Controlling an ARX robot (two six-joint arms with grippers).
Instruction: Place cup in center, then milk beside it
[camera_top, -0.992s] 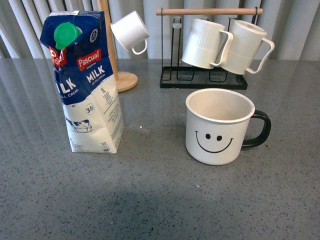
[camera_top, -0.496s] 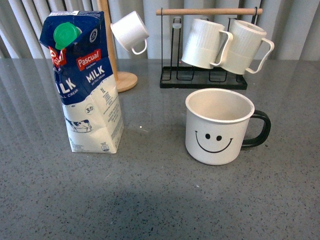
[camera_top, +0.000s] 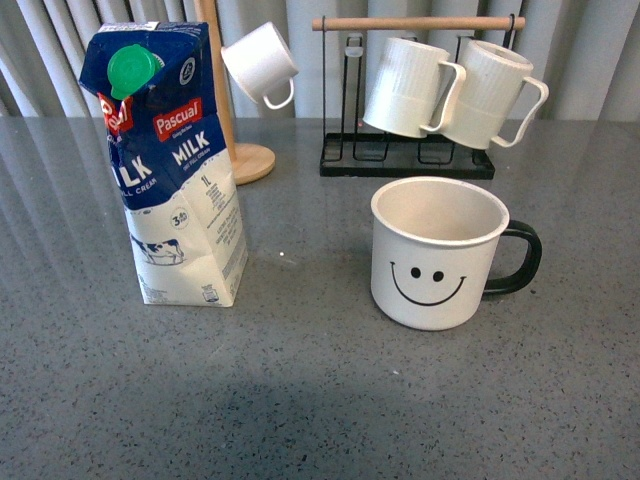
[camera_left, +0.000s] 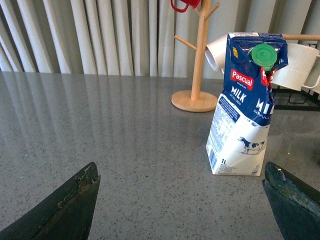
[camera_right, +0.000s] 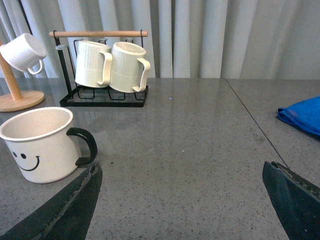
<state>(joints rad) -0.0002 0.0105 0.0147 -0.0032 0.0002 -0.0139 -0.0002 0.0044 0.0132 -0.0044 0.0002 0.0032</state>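
The cup (camera_top: 436, 253), a wide white mug with a black smiley face and black handle, stands upright on the grey table, right of the middle; it also shows in the right wrist view (camera_right: 40, 144). The milk (camera_top: 170, 165), a tall blue-and-white Pascual carton with a green cap, stands upright at the left and shows in the left wrist view (camera_left: 245, 102). My left gripper (camera_left: 185, 200) is open and empty, short of the carton. My right gripper (camera_right: 182, 200) is open and empty, beside the cup's handle side. Neither arm shows in the front view.
A black rack with a wooden bar (camera_top: 410, 100) holds two ribbed white mugs behind the cup. A wooden mug tree (camera_top: 235, 110) with a small white cup stands behind the carton. A blue cloth (camera_right: 302, 115) lies on the table in the right wrist view. Curtains hang behind the table.
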